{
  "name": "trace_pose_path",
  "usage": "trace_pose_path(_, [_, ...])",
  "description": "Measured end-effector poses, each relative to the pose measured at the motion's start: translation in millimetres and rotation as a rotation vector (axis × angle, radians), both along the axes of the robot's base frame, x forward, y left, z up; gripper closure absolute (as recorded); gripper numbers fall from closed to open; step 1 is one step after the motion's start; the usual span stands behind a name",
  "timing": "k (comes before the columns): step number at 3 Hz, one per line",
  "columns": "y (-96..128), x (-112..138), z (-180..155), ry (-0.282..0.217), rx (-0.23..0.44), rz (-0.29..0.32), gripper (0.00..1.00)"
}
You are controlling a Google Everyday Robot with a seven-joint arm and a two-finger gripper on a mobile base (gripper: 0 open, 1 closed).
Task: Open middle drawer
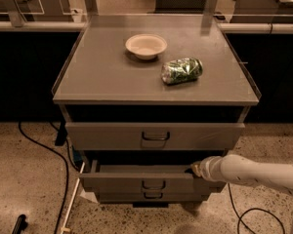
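The grey cabinet (156, 77) has three drawers. The middle drawer (117, 181), with a small dark pull handle (153, 184), stands pulled out a little, and a dark gap shows above its front panel. My gripper (196, 169) comes in from the right on a white arm (254, 172). It sits at the right end of the middle drawer's top edge, inside the gap. The top drawer (102, 135) above it also juts out slightly. The bottom drawer (122, 197) is narrow and sits just below.
A white bowl (146, 46) and a crushed green can (181, 70) lie on the cabinet top. Black cables run over the speckled floor at the left (44, 145) and lower right (244, 218). Dark counters stand on both sides behind.
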State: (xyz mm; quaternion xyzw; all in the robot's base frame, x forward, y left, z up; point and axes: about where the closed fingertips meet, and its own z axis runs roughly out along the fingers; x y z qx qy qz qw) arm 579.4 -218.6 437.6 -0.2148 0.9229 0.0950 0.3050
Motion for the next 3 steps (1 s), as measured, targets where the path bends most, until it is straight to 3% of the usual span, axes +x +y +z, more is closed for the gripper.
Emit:
trace_pose_path(1, [-0.6,13.7,-6.7,-0.032,-0.042,-0.026,1.0])
trace_pose_path(2, [-3.5,20.3,-7.4,0.001,-0.059,-0.052,1.0])
trace_pose_path(3, [-2.0,8.3,-7.9,0.062,-0.04,-0.029,1.0])
